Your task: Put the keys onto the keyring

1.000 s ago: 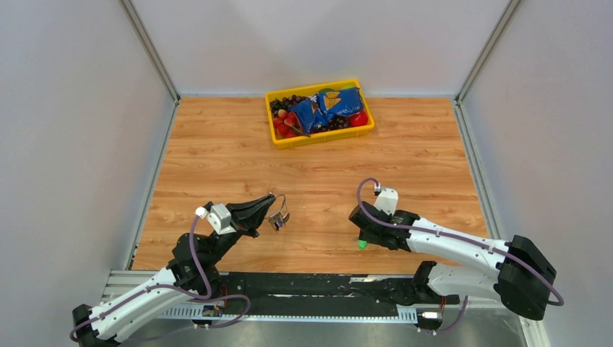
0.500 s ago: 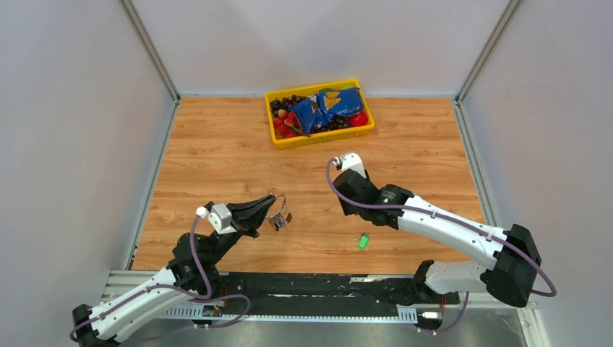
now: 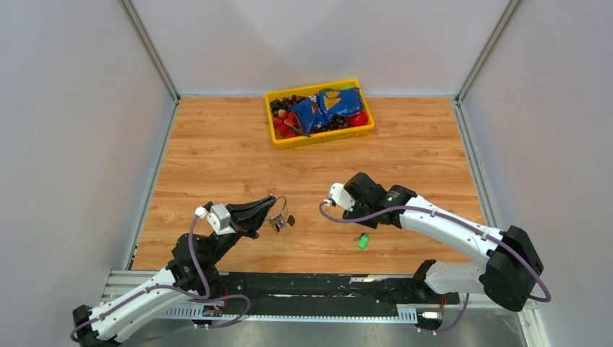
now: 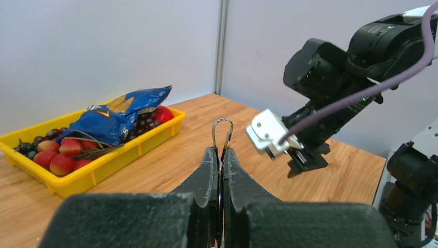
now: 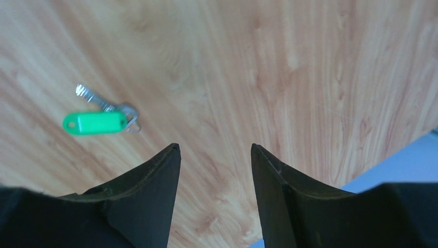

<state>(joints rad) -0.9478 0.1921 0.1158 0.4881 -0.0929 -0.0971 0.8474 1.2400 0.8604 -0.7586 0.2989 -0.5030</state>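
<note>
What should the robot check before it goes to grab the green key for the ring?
1. Left tool shut on the thin silver wire keyring: ok.
2. Right tool open with nothing in it: ok.
3. Small silver key with the green plastic tag lying free on the wooden table: ok.
4. Key lined up between the right tool's fingers: not ok, it lies off to one side in the right wrist view.
5. Ring's gap turned toward the right tool: cannot tell.

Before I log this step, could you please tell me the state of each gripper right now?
Left gripper: closed on the thin silver wire keyring.
Right gripper: open, empty, near the small silvery key with a green plastic tag.
</note>
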